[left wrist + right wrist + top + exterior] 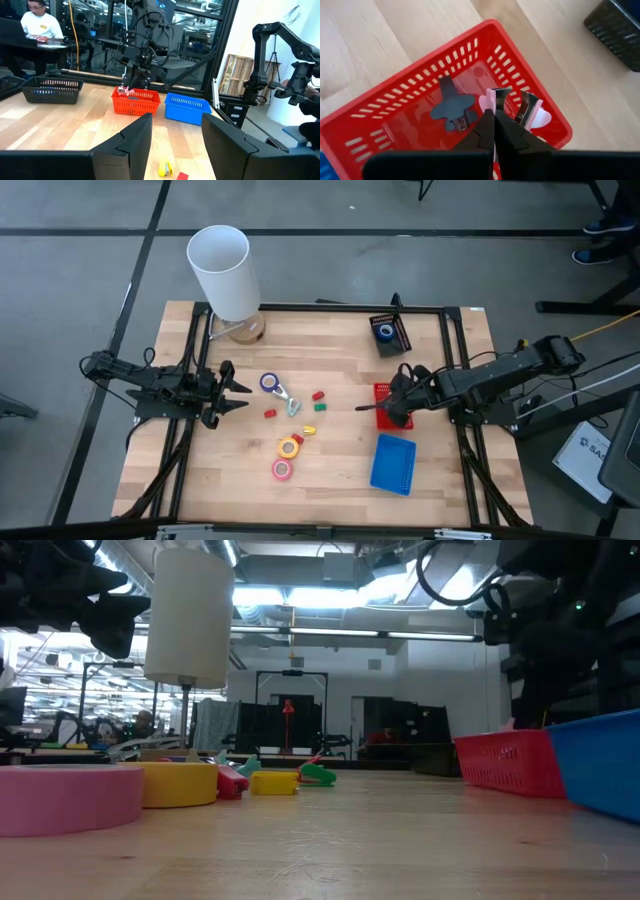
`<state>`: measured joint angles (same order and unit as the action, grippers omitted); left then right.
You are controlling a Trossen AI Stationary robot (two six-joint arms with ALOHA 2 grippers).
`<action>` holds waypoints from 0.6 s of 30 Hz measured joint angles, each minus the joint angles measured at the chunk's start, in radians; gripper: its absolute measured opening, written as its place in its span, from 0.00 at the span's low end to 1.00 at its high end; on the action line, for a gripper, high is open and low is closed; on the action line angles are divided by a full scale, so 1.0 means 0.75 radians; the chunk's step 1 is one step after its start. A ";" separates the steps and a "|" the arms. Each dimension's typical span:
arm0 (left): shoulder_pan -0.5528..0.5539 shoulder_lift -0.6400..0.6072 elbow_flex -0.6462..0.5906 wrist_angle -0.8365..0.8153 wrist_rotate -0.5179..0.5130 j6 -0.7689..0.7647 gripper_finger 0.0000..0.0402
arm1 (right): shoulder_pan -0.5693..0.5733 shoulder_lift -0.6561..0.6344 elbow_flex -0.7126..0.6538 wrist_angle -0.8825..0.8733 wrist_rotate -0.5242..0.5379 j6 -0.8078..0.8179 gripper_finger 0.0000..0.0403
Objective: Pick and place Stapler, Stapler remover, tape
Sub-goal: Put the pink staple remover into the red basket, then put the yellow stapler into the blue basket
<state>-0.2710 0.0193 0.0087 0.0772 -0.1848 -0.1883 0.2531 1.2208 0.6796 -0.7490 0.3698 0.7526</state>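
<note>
Pink tape (60, 798): closest to the low camera, flat on the wood and touching the yellow tape (180, 783); neither is held.
Table (340, 480): wooden top, with one arm reaching in from each side.
White cylinder (222, 265): upright at the far left corner, well apart from the work.
Blue basket (393, 463): on the right side, near the front edge, just beside the red one.
Red basket (395, 115): directly under the right gripper, and apparently the drop target.
Black basket (398, 340): at the far edge, with one blue tape (386, 332) inside.
Right arm: stretched in from the right, wrist bent down over the red basket.
Right gripper (494, 117): fingers pressed together, seemingly pinching the thin pink handle of the stapler remover (522, 107), which hangs inside the basket's outline.
Left arm: raised at the left side, pointing across the table.
Left gripper (240, 391): fingers spread and holding nothing, near the second blue tape (268, 382).
Small staplers (318, 395): coloured pieces scattered mid-table, not yet sorted.
Step in hand: probably releasing the remover into the red basket.
Doing it well: lower until the remover is well below the rim, keep it centred away from the walls, part the fingers fully, then lift straight up so that the handle does not catch.
Risk: the chrome claws could hook the mesh wall.
</note>
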 joint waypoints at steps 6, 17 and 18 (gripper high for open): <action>0.000 0.000 0.000 0.000 0.000 0.000 0.42 | -0.042 0.000 0.000 0.008 -0.001 0.008 0.05; -0.001 0.000 0.000 0.000 0.000 0.000 0.42 | -0.095 0.000 0.001 0.077 -0.027 -0.001 0.33; -0.001 0.000 0.000 0.000 0.000 0.000 0.42 | -0.099 0.000 0.004 0.087 -0.041 -0.015 0.35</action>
<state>-0.2714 0.0193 0.0089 0.0772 -0.1848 -0.1883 0.1790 1.2209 0.6823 -0.6834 0.3393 0.7411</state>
